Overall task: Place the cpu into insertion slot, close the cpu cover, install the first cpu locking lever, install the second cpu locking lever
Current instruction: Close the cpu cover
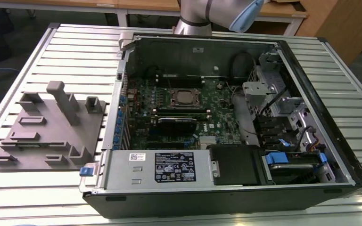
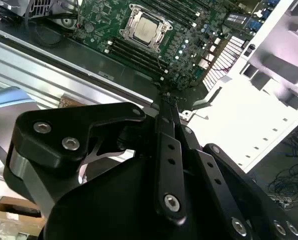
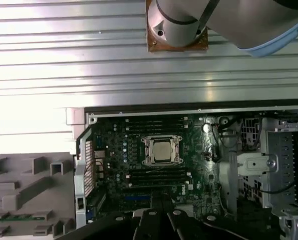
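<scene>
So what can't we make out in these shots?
- Cover around the chip: latched or not, unclear in every view.
- Arm: cut off by the exterior view's top edge.
- Grey tray: cut off by the first wrist view's edge.

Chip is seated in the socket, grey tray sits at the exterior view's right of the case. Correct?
One thing is off: the grey tray lies at the exterior view's left of the case, not its right, as the exterior view shows. The chip is indeed seated in the socket, clear in the first wrist view.
</scene>
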{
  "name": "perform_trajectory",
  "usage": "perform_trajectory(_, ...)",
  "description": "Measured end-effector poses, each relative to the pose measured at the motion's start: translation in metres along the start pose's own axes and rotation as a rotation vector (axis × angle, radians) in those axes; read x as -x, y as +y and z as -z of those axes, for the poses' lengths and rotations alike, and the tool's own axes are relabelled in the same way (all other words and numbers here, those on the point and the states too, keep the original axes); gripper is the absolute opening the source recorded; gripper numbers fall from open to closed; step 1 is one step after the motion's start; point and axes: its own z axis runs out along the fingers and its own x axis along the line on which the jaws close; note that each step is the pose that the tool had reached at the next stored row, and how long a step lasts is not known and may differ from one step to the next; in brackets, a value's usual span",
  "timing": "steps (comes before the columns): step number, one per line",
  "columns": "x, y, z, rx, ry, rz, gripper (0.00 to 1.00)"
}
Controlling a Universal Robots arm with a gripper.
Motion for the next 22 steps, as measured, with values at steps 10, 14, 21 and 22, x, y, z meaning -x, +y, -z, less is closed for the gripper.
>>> perform_trajectory(10, 0.0001, 0.0002, 0.0074, -0.0001, 0.0, 0.0, 0.1)
perform_trajectory(14, 0.0001, 0.0003, 0.0104, -0.0001, 0.0, 0.0, 0.1)
perform_trajectory(21, 0.0002, 0.0005, 0.0158, 0.0, 0.0001, 0.0, 0.1)
perform_trajectory(22, 0.0002, 0.0005, 0.0165, 0.0, 0.0, 0.0, 0.1)
